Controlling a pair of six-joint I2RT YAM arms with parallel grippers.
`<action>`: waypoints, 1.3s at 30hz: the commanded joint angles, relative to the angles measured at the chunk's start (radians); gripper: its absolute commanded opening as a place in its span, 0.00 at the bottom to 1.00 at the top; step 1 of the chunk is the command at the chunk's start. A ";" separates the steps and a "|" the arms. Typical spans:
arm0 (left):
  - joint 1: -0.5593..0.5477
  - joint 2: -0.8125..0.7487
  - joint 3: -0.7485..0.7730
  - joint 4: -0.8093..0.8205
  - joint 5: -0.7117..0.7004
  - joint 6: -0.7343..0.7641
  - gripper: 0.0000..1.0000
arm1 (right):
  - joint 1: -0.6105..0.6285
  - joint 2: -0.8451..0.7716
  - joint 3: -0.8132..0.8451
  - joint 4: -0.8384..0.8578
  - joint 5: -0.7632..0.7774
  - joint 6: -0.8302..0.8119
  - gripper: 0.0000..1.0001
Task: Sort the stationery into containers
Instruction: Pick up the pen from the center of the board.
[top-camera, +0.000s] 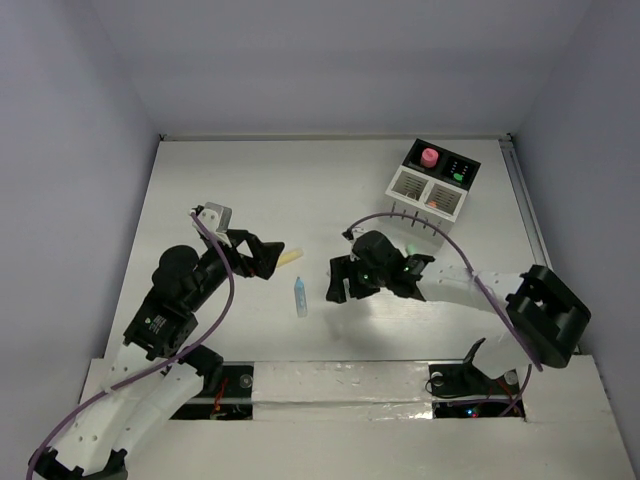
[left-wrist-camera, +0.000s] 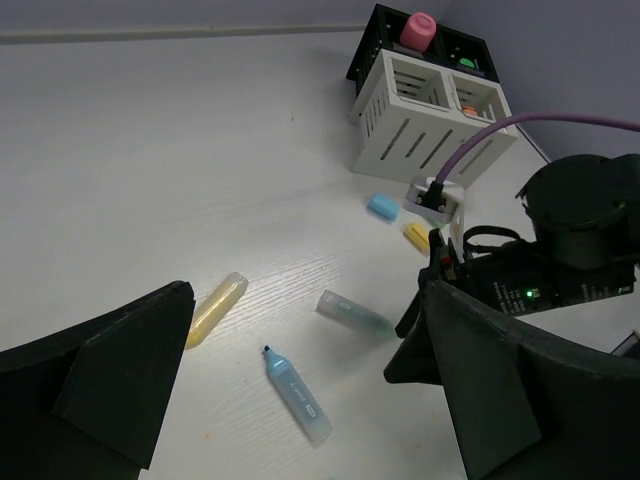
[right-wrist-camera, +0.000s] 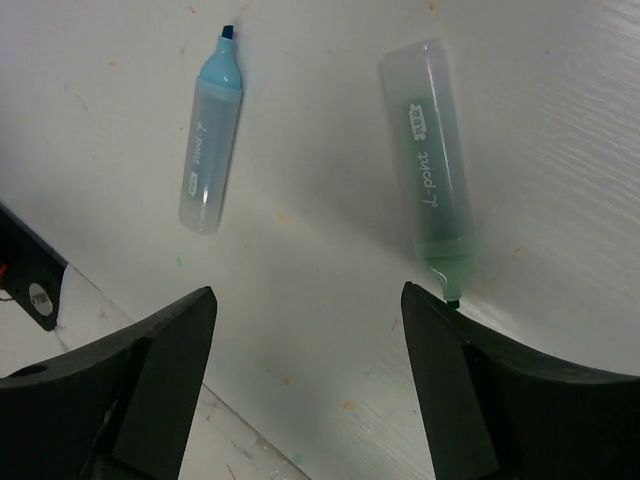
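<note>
right gripper (right-wrist-camera: 308, 300) spread, green pen (right-wrist-camera: 430, 160) — just beside

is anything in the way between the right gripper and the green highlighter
Nothing visible: only bare table lies between the right gripper, jaws open, and the green highlighter. The blue highlighter lies off to one side.

- The containers (top-camera: 433, 185) stood at the far right of the bench (top-camera: 250, 190), with a bottle (top-camera: 429, 158) in a rear compartment.
- The near pen (top-camera: 300, 297) lay between the left tool (top-camera: 267, 257) and the right tool (top-camera: 336, 280).
- The far pen (top-camera: 290, 256) lay just right of the left tool.
- The third pen (right-wrist-camera: 435, 170) lay under the right tool.
</note>
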 joint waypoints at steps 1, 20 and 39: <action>0.004 -0.001 0.019 0.023 -0.014 0.000 0.99 | 0.012 0.037 -0.020 0.128 -0.033 0.087 0.81; 0.004 0.006 0.019 0.024 -0.010 0.000 0.99 | -0.045 0.142 -0.021 0.159 0.213 0.142 0.84; 0.004 -0.007 0.019 0.026 -0.002 0.000 0.99 | -0.019 0.292 0.188 -0.145 0.303 -0.012 0.73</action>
